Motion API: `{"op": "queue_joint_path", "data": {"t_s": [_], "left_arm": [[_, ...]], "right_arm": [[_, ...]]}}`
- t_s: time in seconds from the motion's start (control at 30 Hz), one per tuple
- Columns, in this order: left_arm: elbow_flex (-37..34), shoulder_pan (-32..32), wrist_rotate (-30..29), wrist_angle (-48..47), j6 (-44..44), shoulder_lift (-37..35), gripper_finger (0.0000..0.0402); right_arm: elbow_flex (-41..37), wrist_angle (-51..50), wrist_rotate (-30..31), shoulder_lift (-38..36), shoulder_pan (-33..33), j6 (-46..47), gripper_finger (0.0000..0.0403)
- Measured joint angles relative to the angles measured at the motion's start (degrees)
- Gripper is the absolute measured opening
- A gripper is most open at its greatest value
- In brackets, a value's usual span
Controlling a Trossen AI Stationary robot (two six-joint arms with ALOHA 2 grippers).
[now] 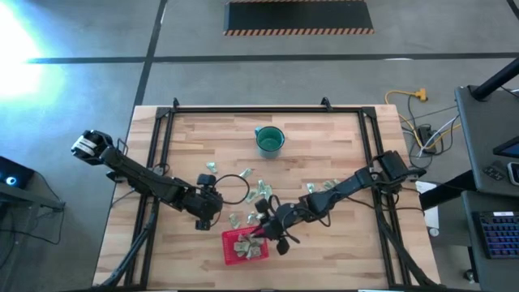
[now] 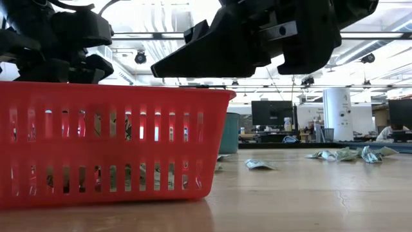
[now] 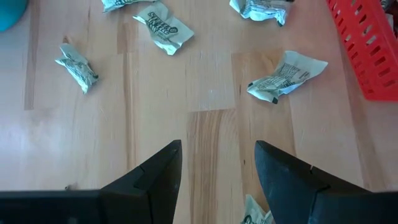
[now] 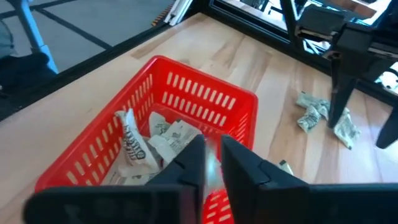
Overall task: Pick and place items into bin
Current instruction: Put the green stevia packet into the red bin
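The red bin stands near the table's near edge and holds several pale packets. My right gripper hovers over the bin's far right corner, its fingers nearly together with a pale sliver of packet between them. My left gripper is left of the bin, low over bare wood, open, with nothing between its fingers. Loose packets lie flat on the table beyond it. My right gripper pinches a small pale packet between its two fingers, coming from above and slanting down toward the bin. Only a thin strip shows in the gap; the fingers hide the rest. The packet is lifted clear, above the bin's far wall.
A teal cup stands toward the far edge. More packets lie scattered mid-table, and one lies beside my left gripper's finger. A black cable loops out from the left arm. Black frame rails run along the table's sides.
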Motion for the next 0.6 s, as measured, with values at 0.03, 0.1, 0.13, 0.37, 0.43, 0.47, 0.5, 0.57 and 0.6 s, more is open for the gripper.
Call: {"op": "queue_joint_path", "data": {"t_s": [0.03,0.1,0.13,0.37,0.43,0.47,0.5,0.57,0.6], "left_arm": [[0.0,0.0,0.0,0.0,0.0,0.0,0.0185],[0.0,0.0,0.0,0.0,0.0,0.0,0.0185],[0.0,0.0,0.0,0.0,-0.2,0.0,0.0185],[-0.5,0.0,0.0,-0.9,-5.5,0.0,0.0185],[-0.9,0.0,0.2,-2.8,-8.3,0.0,0.0185],[-1.1,0.0,0.2,-4.1,-9.7,0.0,0.0185],[-1.2,0.0,0.2,-5.2,-11.2,0.0,0.0185],[-1.6,0.0,0.3,-6.5,-13.3,0.0,0.0185],[-1.9,0.0,0.6,-6.2,-13.3,0.0,0.0185]], "right_arm": [[0.0,0.0,-0.2,0.0,0.0,0.0,0.0058],[0.0,0.0,-0.3,-0.1,0.0,0.0,0.0078],[0.0,0.0,-0.3,-0.1,0.0,-0.2,0.0088],[0.0,-4.6,-0.1,-2.9,0.2,-1.4,0.0131],[0.0,-9.3,0.3,-4.9,0.2,-0.9,0.0135],[0.0,-11.2,0.3,-5.7,0.2,0.0,0.0136],[0.0,-13.0,0.3,-6.7,0.2,0.8,0.0136],[0.0,-17.3,0.3,-8.6,0.3,1.8,0.0135],[0.0,-19.1,0.3,-9.4,0.4,1.8,0.0134]]}}
